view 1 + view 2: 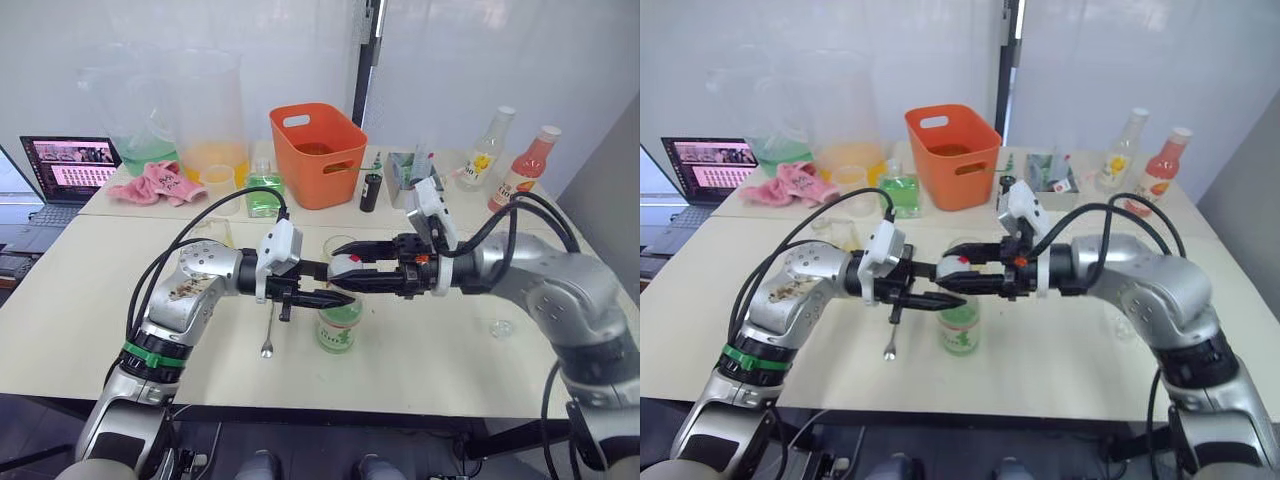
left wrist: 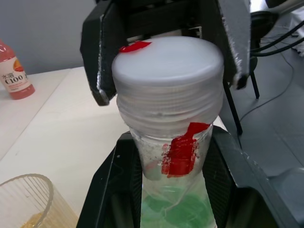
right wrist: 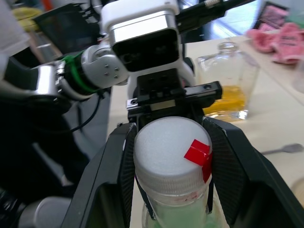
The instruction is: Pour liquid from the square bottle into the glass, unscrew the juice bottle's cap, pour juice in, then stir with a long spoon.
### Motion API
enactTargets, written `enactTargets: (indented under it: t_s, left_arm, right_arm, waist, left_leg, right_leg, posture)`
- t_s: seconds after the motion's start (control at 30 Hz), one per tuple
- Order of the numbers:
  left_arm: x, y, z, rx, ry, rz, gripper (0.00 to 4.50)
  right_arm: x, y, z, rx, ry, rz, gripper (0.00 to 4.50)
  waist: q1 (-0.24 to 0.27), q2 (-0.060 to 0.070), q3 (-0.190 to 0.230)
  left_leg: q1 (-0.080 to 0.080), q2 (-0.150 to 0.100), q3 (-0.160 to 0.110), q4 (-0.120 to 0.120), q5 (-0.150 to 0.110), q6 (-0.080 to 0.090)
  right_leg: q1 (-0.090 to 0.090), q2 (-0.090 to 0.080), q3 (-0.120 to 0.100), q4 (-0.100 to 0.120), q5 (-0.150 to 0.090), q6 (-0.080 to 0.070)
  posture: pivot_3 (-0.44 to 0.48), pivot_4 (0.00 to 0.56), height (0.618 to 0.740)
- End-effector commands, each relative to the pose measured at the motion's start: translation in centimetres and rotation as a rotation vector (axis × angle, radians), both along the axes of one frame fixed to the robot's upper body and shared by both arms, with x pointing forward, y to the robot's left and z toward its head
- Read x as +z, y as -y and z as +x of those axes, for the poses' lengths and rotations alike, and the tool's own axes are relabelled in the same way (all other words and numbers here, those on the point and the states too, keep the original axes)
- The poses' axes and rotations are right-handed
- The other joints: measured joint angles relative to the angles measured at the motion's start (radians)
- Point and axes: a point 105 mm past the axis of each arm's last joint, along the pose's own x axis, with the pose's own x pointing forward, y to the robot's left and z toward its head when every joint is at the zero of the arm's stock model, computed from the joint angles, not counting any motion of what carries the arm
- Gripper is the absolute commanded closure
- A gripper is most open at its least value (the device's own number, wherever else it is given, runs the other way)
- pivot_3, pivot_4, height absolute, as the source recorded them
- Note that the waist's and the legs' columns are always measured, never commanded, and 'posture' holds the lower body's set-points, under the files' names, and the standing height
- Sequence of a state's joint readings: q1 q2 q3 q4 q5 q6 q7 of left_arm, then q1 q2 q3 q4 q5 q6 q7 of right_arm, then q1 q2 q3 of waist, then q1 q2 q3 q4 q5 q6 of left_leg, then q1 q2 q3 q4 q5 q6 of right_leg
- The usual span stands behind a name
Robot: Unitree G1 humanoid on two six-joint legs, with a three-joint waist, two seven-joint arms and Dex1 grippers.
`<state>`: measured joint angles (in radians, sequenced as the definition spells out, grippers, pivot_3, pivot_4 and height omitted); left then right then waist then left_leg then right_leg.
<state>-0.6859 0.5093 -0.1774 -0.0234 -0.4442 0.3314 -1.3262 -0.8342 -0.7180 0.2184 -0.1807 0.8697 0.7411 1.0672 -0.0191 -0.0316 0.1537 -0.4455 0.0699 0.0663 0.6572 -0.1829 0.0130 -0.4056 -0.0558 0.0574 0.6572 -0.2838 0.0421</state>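
Your two grippers meet on one juice bottle (image 1: 339, 322): the left gripper (image 1: 322, 296) pinches its neck, the right gripper (image 1: 352, 270) clamps the one white cap (image 3: 173, 156). One long spoon (image 1: 269, 322) lies just beside the left gripper. One glass (image 2: 26, 199) and one square bottle (image 3: 229, 83) stand beyond.

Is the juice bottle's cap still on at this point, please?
On: the cap sits atop the juice bottle, with the right gripper closed around it.

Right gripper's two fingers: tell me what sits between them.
The cap, white with a red mark, sits between the right gripper's fingers, on top of the juice bottle. The right wrist view shows it best. The left gripper holds the bottle's neck below.
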Motion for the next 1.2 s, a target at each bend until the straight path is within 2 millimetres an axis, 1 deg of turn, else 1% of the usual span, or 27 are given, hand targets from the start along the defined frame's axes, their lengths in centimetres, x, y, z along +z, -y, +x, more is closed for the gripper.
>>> enactTargets:
  t_s: [0.03, 0.1, 0.17, 0.3, 0.37, 0.4, 0.53, 0.57, 0.7, 0.8, 0.9, 0.97, 1.0, 1.03, 1.07, 1.13, 1.2]
  left_arm:
    - [0.1, 0.7, -0.8, -0.048, 0.026, 0.027, 3.19]
    - [0.2, 0.7, -0.9, -0.048, 0.031, 0.025, 3.19]
    - [0.3, 0.7, -0.9, -0.044, 0.035, 0.024, 3.19]
    - [0.4, 0.6, -0.9, -0.035, 0.039, 0.023, 3.19]
    - [0.5, 0.5, -0.9, -0.031, 0.041, 0.022, 3.19]
    - [0.6, 0.5, -0.9, -0.026, 0.043, 0.022, 3.19]
    - [0.6, 0.4, -0.9, -0.018, 0.046, 0.024, 3.19]
    - [0.6, 0.4, -1.0, -0.017, 0.046, 0.025, 3.19]
    - [0.5, 0.4, -1.1, -0.013, 0.043, 0.025, 3.19]
    - [0.4, 0.3, -1.1, -0.002, 0.038, 0.023, 3.19]
    - [0.5, 0.3, -0.7, 0.036, 0.044, 0.001, 3.19]
    - [0.6, 0.3, -0.3, 0.054, 0.046, -0.012, 3.19]
    - [0.6, 0.3, -0.1, 0.057, 0.042, -0.018, 3.19]
    - [0.6, 0.3, -0.1, 0.059, 0.039, -0.022, 3.19]
    - [0.6, 0.4, 0.0, 0.06, 0.037, -0.025, 3.19]
    - [0.6, 0.5, 0.1, 0.062, 0.037, -0.028, 3.19]
    - [0.6, 0.7, 0.3, 0.067, 0.045, -0.03, 3.19]
  right_arm:
    - [0.4, -1.4, -0.9, 0.394, -0.061, -0.045, 2.81]
    - [0.8, -1.9, -0.3, 0.467, -0.074, -0.048, 2.81]
    - [0.9, -2.2, 0.5, 0.461, -0.059, -0.061, 2.81]
    - [1.0, -2.0, 0.5, 0.46, -0.037, -0.07, 2.81]
    - [1.2, -1.8, 0.4, 0.455, -0.026, -0.071, 1.79]
    - [1.5, -1.5, 0.4, 0.444, -0.021, -0.066, 1.51]
    - [2.9, -0.6, 0.5, 0.385, 0.007, -0.021, 0.14]
    - [3.3, -0.2, 0.6, 0.356, 0.015, -0.005, 0.06]
    - [4.4, 1.0, 0.6, 0.237, 0.068, 0.031, 0.06]
    - [5.1, 2.6, -0.2, 0.105, 0.112, 0.061, 0.06]
    - [4.9, 3.6, -1.1, -0.155, 0.172, 0.058, 0.06]
    - [4.2, 3.5, -1.5, -0.302, 0.197, 0.051, 0.06]
    - [3.6, 3.3, -2.0, -0.347, 0.2, 0.044, 0.06]
    - [3.2, 3.2, -2.4, -0.374, 0.199, 0.04, 0.06]
    - [2.6, 2.7, -3.3, -0.391, 0.192, 0.056, 0.06]
    - [1.9, 1.6, -4.7, -0.415, 0.178, 0.108, 0.06]
    - [1.5, 1.1, -4.6, -0.497, 0.189, 0.106, 0.06]
  waist:
    - [-0.003, 0.001, 0.0]
    - [0.002, 0.001, 0.0]
    - [0.005, 0.001, 0.001]
    - [0.017, 0.001, 0.001]
    - [0.017, 0.001, 0.001]
    - [0.017, 0.001, 0.001]
    - [0.016, 0.001, 0.001]
    - [0.016, 0.001, 0.001]
    - [0.02, 0.001, 0.001]
    - [0.024, 0.001, 0.001]
    - [0.028, 0.001, 0.001]
    - [0.026, 0.001, 0.001]
    - [0.023, 0.001, 0.001]
    - [0.022, 0.001, 0.001]
    - [0.021, 0.001, 0.001]
    - [0.021, 0.001, 0.001]
    - [0.02, 0.001, 0.001]
  left_leg:
    - [0.0, 0.0, 0.001, 0.0, 0.0, 0.0]
    - [0.0, 0.0, 0.001, -0.001, 0.0, 0.0]
    - [0.0, 0.0, 0.001, 0.0, 0.0, 0.0]
    - [0.0, -0.001, 0.0, 0.0, -0.001, 0.0]
    - [0.0, -0.001, 0.0, 0.0, -0.001, 0.0]
    - [0.0, -0.001, 0.0, 0.0, -0.001, 0.0]
    - [0.0, -0.001, 0.0, 0.0, -0.001, 0.0]
    - [0.0, -0.001, 0.0, 0.0, -0.001, 0.0]
    - [0.0, -0.001, 0.0, 0.001, -0.001, 0.0]
    - [0.0, -0.001, 0.0, 0.0, -0.001, 0.0]
    - [-0.001, -0.001, 0.0, 0.0, -0.001, 0.0]
    - [0.0, -0.001, 0.0, 0.0, -0.001, 0.0]
    - [0.0, -0.001, 0.0, 0.0, -0.001, 0.0]
    - [0.0, -0.001, 0.0, 0.0, -0.001, 0.0]
    - [0.0, -0.001, 0.0, 0.0, -0.001, 0.0]
    - [0.0, -0.001, 0.0, 0.0, 0.0, 0.0]
    - [0.001, -0.001, 0.0, 0.0, 0.0, 0.0]
  right_leg:
    - [-0.001, 0.0, 0.001, 0.0, 0.0, 0.0]
    - [-0.001, 0.001, 0.001, 0.001, 0.0, 0.0]
    - [-0.001, 0.001, 0.001, 0.004, 0.0, 0.0]
    - [-0.001, 0.0, 0.001, 0.006, 0.0, 0.0]
    - [-0.001, 0.0, 0.001, 0.006, 0.0, 0.0]
    - [-0.001, 0.0, 0.001, 0.006, 0.0, 0.0]
    - [-0.001, 0.0, 0.001, 0.007, 0.0, 0.0]
    - [-0.001, 0.0, 0.001, 0.006, 0.0, 0.0]
    - [-0.001, 0.0, 0.001, 0.006, 0.0, 0.0]
    - [-0.001, 0.0, 0.001, 0.006, 0.0, 0.0]
    - [-0.001, -0.001, 0.001, 0.006, 0.0, 0.0]
    - [-0.001, -0.001, 0.001, 0.006, 0.0, 0.0]
    - [-0.001, -0.001, 0.001, 0.006, 0.0, 0.0]
    - [-0.001, 0.0, 0.002, 0.006, 0.0, 0.0]
    - [-0.001, 0.0, 0.002, 0.006, 0.0, 0.0]
    - [0.0, 0.0, 0.003, 0.005, 0.0, 0.0]
    - [0.001, 0.0, 0.004, 0.004, -0.001, 0.001]
  posture:
    - [0.0, 0.15, 0.739]
    - [0.0, 0.15, 0.739]
    - [0.0, 0.15, 0.739]
    - [0.0, 0.15, 0.739]
    - [0.0, 0.15, 0.739]
    - [0.0, 0.15, 0.739]
    - [0.0, 0.15, 0.739]
    - [0.0, 0.15, 0.739]
    - [0.0, 0.15, 0.739]
    - [0.0, 0.15, 0.739]
    - [0.0, 0.15, 0.739]
    - [0.0, 0.15, 0.739]
    - [0.0, 0.15, 0.739]
    - [0.0, 0.15, 0.739]
    - [0.0, 0.15, 0.739]
    - [0.0, 0.15, 0.739]
    - [0.0, 0.15, 0.739]
